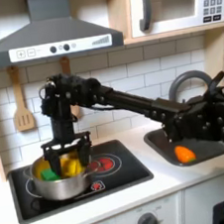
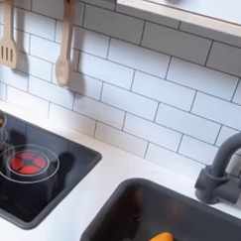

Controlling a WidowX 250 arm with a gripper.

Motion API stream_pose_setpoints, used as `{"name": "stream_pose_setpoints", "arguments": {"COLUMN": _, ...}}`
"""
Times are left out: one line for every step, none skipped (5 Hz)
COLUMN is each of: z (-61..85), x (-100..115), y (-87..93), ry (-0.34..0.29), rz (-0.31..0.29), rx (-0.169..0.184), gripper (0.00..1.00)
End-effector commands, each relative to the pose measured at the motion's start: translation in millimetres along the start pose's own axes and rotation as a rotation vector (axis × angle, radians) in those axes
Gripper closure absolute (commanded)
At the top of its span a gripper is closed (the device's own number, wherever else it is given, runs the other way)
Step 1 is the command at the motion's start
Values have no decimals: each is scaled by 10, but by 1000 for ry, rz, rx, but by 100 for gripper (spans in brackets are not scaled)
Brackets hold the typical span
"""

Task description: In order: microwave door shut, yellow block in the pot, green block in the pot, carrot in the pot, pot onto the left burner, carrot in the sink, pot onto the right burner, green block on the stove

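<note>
Shiny round steel pot (image 1: 59, 181) on black cooktop (image 1: 118, 179), first exterior view's left. Gripper (image 1: 66, 156) inside rim; jaws open. Orange carrot (image 1: 184, 154) in dark grey sink (image 1: 160, 146). Risk: snagging rim, dragging pot.

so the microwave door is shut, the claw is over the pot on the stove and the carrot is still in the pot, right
One thing is off: the carrot is not in the pot; it lies in the sink, as both exterior views show. The rest holds in the first exterior view: the microwave door is shut, and the claw is over the pot on the stove.
</note>
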State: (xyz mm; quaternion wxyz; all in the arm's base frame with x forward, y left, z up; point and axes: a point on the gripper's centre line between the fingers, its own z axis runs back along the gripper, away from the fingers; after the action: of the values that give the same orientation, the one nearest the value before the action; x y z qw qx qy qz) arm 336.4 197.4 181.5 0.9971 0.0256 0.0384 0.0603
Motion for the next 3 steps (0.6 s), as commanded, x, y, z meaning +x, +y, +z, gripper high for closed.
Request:
{"name": "stream_pose_setpoints", "arguments": {"z": -73, "x": 2, "y": -18, "ry": 11, "rz": -6, "rx": -4, "gripper": 0}}
{"name": "stream_pose_setpoints", "arguments": {"z": -57, "x": 11, "y": -29, "ry": 1, "rz": -8, "rx": -6, "gripper": 0}}
{"name": "stream_pose_setpoints", "arguments": {"z": -69, "x": 3, "y": -134, "ry": 4, "rz": -30, "rx": -18, "gripper": 0}}
